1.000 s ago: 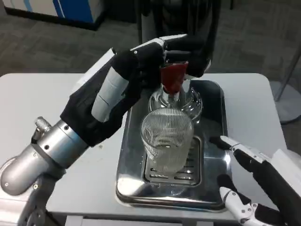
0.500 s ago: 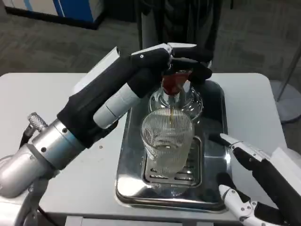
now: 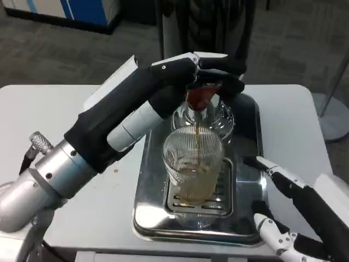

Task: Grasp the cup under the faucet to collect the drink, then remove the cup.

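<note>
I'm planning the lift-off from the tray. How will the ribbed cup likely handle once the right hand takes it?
The ribbed cup looks like rigid clear glass, so probably stiff but breakable. Its ridges may help the right hand against slipping. Brown drink is collecting inside, so it is likely getting heavier and could slosh if tilted off the drip tray.

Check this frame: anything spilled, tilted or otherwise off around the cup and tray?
Nothing stands out. The ribbed cup stands upright on the tray's grate, the brown stream falls into it, and no puddle shows. The left hand is at the red tap.
</note>
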Tool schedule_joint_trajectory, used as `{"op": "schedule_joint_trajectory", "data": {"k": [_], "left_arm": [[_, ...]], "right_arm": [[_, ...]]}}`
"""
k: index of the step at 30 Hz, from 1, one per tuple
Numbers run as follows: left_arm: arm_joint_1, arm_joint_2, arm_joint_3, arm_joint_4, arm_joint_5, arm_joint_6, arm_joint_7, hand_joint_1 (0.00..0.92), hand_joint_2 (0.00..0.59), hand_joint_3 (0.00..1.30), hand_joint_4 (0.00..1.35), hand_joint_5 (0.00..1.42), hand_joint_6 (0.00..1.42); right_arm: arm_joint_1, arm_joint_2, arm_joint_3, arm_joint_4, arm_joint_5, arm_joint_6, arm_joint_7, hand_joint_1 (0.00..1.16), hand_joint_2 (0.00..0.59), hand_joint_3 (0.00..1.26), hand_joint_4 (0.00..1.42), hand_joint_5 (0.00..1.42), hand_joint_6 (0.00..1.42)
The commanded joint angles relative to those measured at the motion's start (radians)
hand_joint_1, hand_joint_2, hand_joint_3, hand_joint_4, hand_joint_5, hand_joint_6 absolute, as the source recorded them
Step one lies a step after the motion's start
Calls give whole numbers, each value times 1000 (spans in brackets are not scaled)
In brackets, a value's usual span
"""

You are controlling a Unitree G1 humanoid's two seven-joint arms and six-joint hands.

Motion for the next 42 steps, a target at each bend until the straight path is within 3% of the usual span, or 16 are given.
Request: {"op": "schedule_joint_trajectory", "data": {"k": [1,4,9,12,14,20,24,29,34,37,42], "left_arm": [[31,12,-10,-8,-4,-14,-23,0,45,362,377,375,176],[31,12,-10,-7,-3,-14,-23,0,45,363,381,375,176],[32,10,-11,-5,-1,-14,-21,0,48,363,385,375,176],[35,10,-12,-5,3,-13,-20,0,50,363,386,375,176],[37,10,-12,-5,4,-13,-18,0,51,365,386,375,176],[42,7,-14,-5,8,-14,-12,0,57,376,397,376,175],[44,8,-17,-5,10,-14,-12,0,58,376,400,383,175],[44,7,-19,0,14,-13,-8,0,59,381,402,388,175],[43,6,-21,3,14,-13,-4,0,58,384,408,392,175],[40,8,-24,4,18,-12,0,0,58,384,412,396,175],[41,10,-26,4,21,-10,6,0,59,388,415,401,175]], "right_arm": [[10,30,-21,25,48,50,-19,500,586,131,109,134,165],[10,50,-44,43,86,74,-39,563,586,132,131,160,198],[2,51,-56,70,117,81,-74,689,586,131,128,173,260],[0,67,-62,80,144,89,-99,819,586,132,121,172,279],[0,77,-67,85,163,87,-121,822,586,132,147,180,293],[2,122,-78,133,234,8,-237,690,586,164,211,248,341],[2,149,-86,194,298,-63,-310,535,586,159,218,262,347],[-12,181,-66,273,354,-155,-390,227,586,102,230,225,363],[-7,219,-36,346,408,-225,-443,9,586,101,97,199,369],[-15,226,-22,382,420,-260,-464,0,586,93,77,198,369],[-50,232,-3,443,415,-303,-495,0,586,73,195,233,388]]}}
